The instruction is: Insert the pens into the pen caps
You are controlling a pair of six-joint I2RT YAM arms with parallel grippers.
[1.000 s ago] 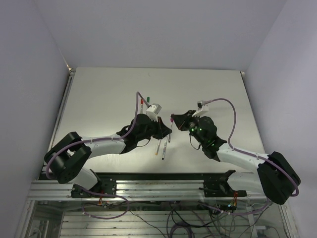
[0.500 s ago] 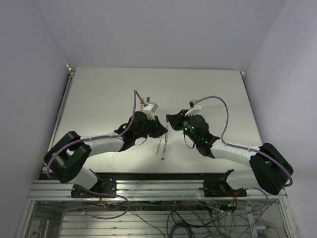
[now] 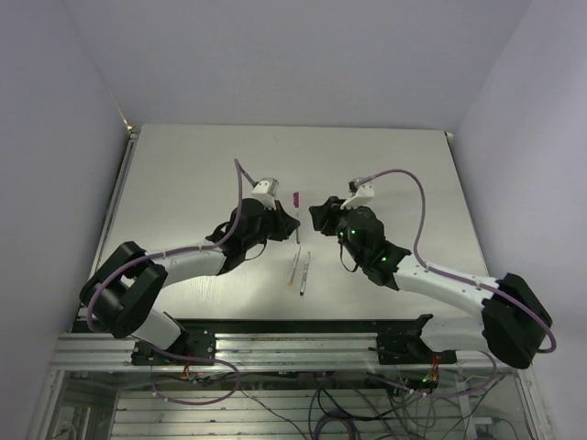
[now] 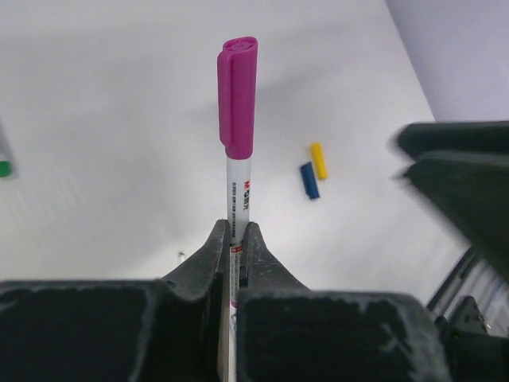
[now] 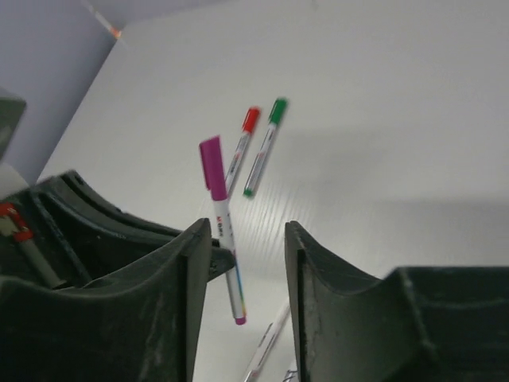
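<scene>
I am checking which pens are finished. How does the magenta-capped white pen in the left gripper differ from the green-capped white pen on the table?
The magenta-capped white pen is clamped in the left gripper, off the table; the green-capped white pen lies flat on it, free. Their caps differ in colour, magenta against green. Both are thin, white-barrelled and capped.

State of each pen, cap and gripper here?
magenta pen: capped, held in the air
left gripper: shut on the magenta pen
right gripper: open, empty
red pen: capped, lying on table
green pen: capped, lying on table
blue cap: loose on table
yellow cap: loose on table
two other pens: lying on table, seemingly uncapped
</scene>
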